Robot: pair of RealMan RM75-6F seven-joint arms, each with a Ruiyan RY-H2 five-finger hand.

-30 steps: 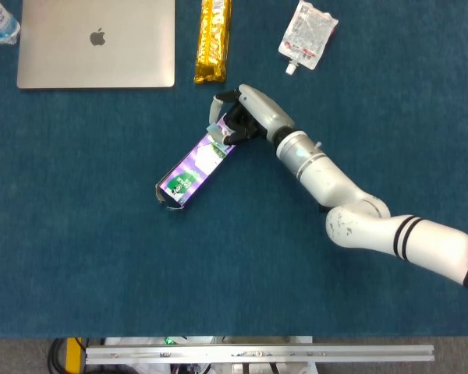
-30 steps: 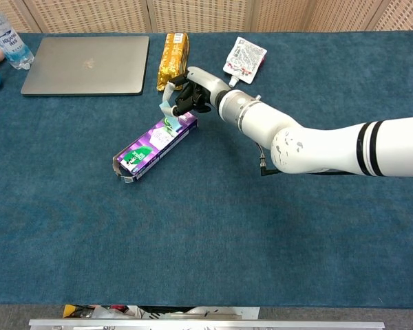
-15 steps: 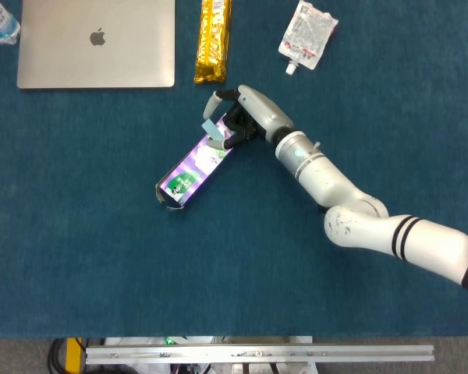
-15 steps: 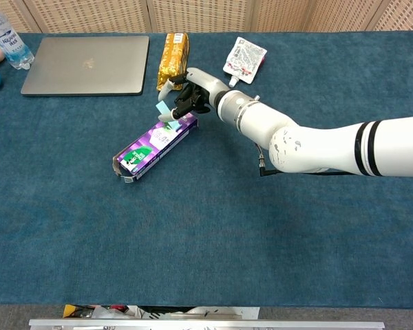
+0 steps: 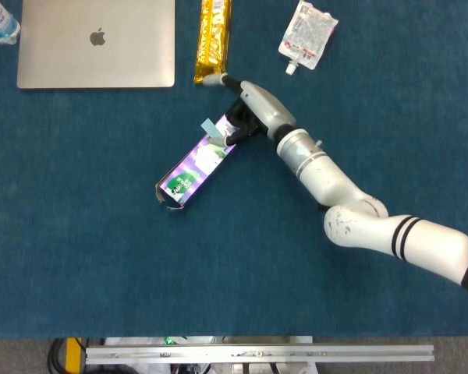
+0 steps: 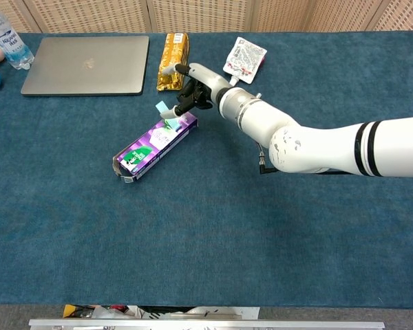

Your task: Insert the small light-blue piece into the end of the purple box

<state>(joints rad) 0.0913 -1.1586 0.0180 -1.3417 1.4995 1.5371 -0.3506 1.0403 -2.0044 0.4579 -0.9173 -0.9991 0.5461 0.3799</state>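
While the tabletop [image 5: 78, 257] carries a water bottle [image 5: 0, 22] at its far-left corner and a closed laptop [image 5: 96, 43] just to the 3 o'clock side of it, the task's own things lie nearer the middle. The purple box [image 5: 195, 169] rests flat, its length running from 7 o'clock up to 1 o'clock, with an open flap showing at the 7 o'clock end; I cannot tell what, if anything, is inside. At its 1 o'clock end the light-blue piece [image 5: 210, 128] lies across the box's top, by my reading, not pushed home. The right hand [image 5: 238, 109] sits just at the 3 o'clock side of that piece, one finger stretched out toward 10 o'clock over the tip of the gold snack bar [image 5: 212, 39]; whether its dark inner fingers pinch the piece or merely touch it, I cannot tell. The likely risk from here is that the piece slides off the top or the light box skids toward 7 o'clock under a push, since nothing braces it. A white pouch [image 5: 307, 33] lies at 1 o'clock of the hand. No left hand shows.
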